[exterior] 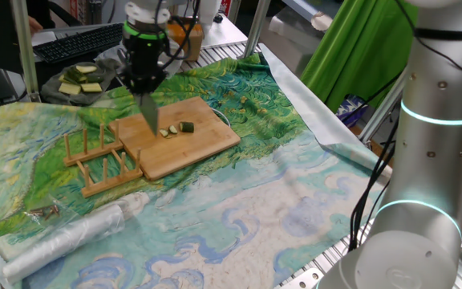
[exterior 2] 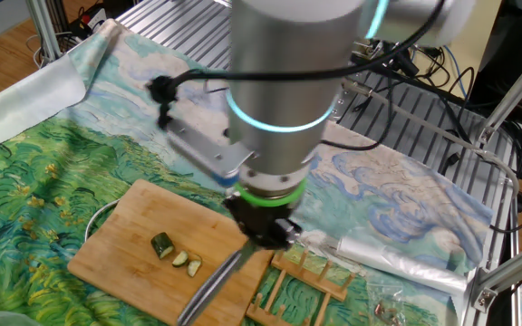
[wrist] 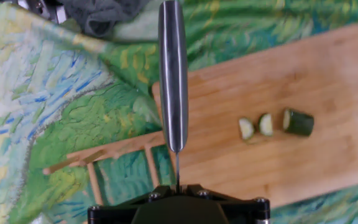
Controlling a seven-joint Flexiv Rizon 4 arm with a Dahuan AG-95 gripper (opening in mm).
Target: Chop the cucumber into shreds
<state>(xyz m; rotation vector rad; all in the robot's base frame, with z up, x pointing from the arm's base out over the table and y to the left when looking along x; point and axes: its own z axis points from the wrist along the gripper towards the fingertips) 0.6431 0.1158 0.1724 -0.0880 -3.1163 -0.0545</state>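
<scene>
The gripper point(wrist: 178, 186) holds a knife point(wrist: 173, 74) tight. The cucumber point(wrist: 275, 123) lies to the blade's right on the board point(wrist: 328, 81), in a row pointing away from the blade.

cucumber point(wrist: 298, 122) pieces: 3 | wooden board point(wrist: 328, 81): 1 | knife point(wrist: 173, 74): 1 | wooden rack point(exterior: 103, 156): 1 | cucumber slabs point(exterior: 80, 79): perhaps 5, blurred

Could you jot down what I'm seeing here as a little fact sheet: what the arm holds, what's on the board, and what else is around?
tool: knife held in the gripper, blade pointing down
cutting surface: wooden board
on board: cucumber chunk with two thin slices beside it
knife position: beside the pieces, not touching them
next to board: wooden rack
underlay: painted cloth
further back: crumpled dark grey cloth or bag with pale cucumber slabs
</scene>
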